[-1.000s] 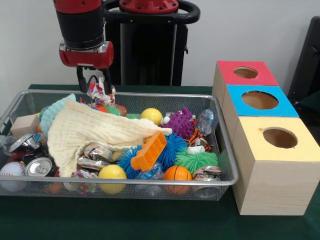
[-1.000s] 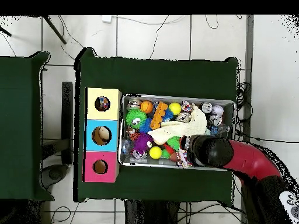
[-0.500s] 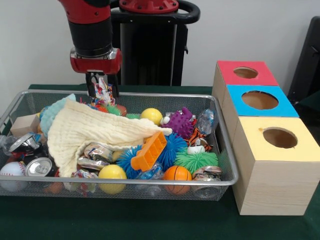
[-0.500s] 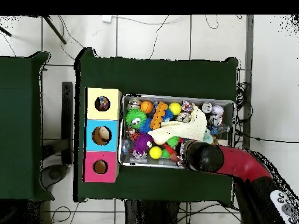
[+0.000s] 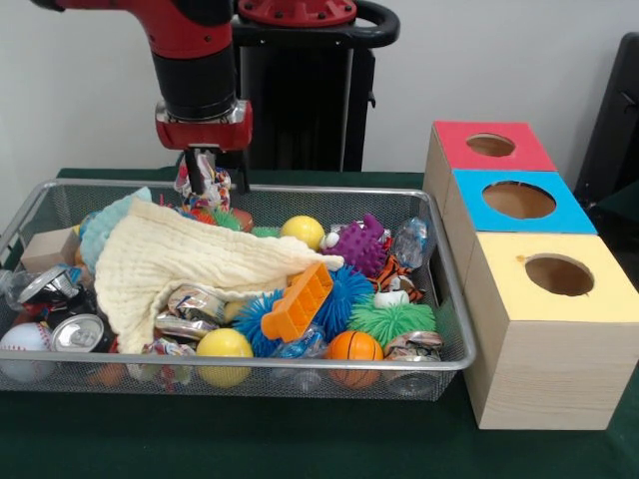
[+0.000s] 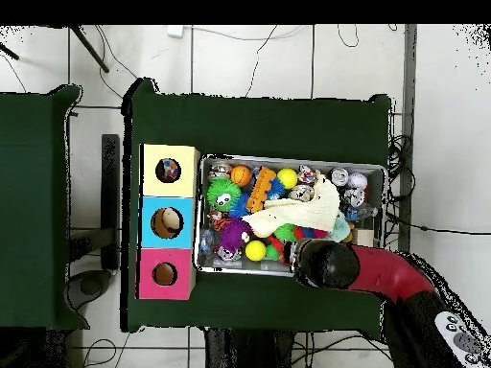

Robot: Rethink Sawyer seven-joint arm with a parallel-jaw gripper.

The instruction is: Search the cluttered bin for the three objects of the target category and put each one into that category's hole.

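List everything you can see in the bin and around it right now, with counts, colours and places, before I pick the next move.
wire bin: one, silver mesh, on the green table.
cloth: one, cream, draped over the bin's left half.
orange block: one, leaning on the blue spiky ball.
yellow balls: two, one front, one at the back.
purple spiky toy: one, back right.
green spiky ball: one, front right.
mini basketball: one, orange, front.
baseball: one, white, front left.
crushed cans: several, silver, left and centre.
boxes: three holed, red, blue, yellow, right of bin.
gripper: shut on a multicoloured toy, back rim.
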